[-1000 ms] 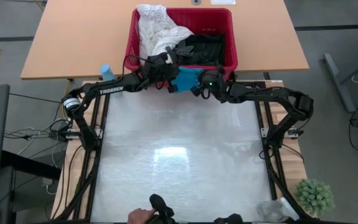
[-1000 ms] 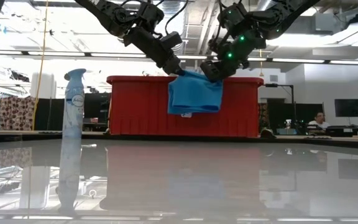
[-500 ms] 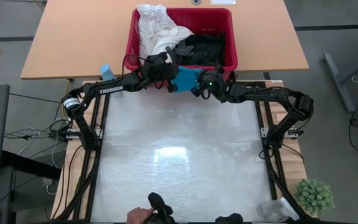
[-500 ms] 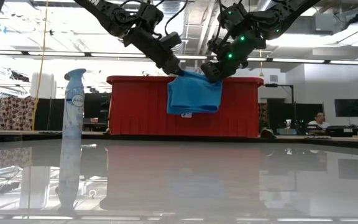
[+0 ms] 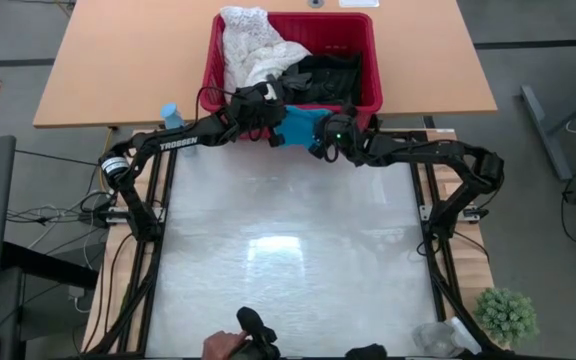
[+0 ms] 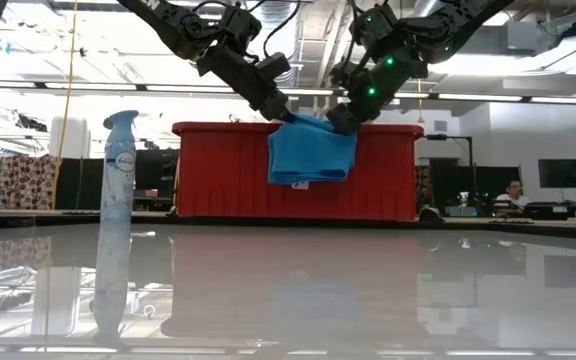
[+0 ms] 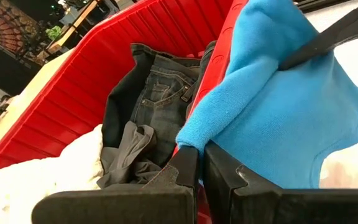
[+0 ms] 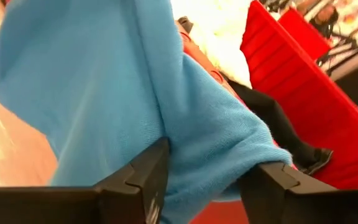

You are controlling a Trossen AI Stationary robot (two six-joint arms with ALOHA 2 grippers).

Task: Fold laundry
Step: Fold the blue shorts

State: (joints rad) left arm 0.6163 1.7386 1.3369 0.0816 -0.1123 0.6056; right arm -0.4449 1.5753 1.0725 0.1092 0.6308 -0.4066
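Low view puts the bare, glossy bench (image 6: 288, 300) nearest the camera, with a pale blue spray bottle (image 6: 117, 175) standing on it to one side. Farther back, the teal garment (image 6: 311, 153) hangs clear of the surface in front of the red basket (image 6: 208, 170), held up by its top edge between the two arms. The left hand (image 6: 280, 110) is pinching one upper corner, its fingers pressed together on a thin fold of the cloth in its wrist view, while the right hand (image 6: 341, 118) is part open around the other upper corner with a thicker bunch of fabric loose between its fingers. Behind them, inside the basket, lie dark jeans (image 7: 160, 99), a grey garment (image 7: 132, 152) and a white lacy garment (image 5: 253, 45). This looks like the carry-over step: the first piece has been lifted out and not yet laid down. Next, both arms would need to bring it toward the middle of the bench together, keep the top edge taut, and lower it so it spreads flat without bunching before any fold.
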